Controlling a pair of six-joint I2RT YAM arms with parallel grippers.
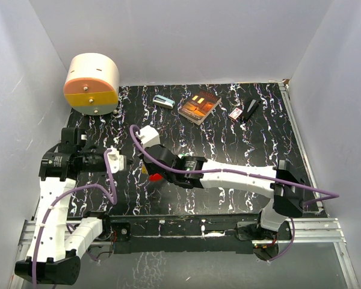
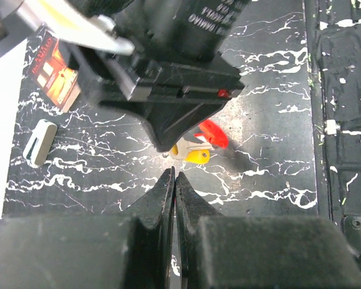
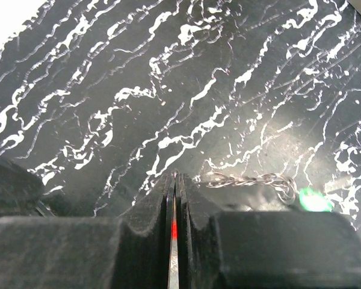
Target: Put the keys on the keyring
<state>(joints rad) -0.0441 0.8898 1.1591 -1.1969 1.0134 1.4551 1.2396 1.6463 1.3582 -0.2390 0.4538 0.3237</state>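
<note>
So on the right gripper the fingers are squeezed together, red sliver in the slit, can't tell if it's gripped; left gripper closed, empty. Red and yellow keys hang at the tips of the right one, near-left over the table

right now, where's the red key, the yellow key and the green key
red key [image 2: 213, 133], left wrist view, on its plastic head
yellow key [image 2: 197, 157], left wrist view, on its plastic head
green key [image 3: 314, 200], right wrist view, on its blurred green head
</note>
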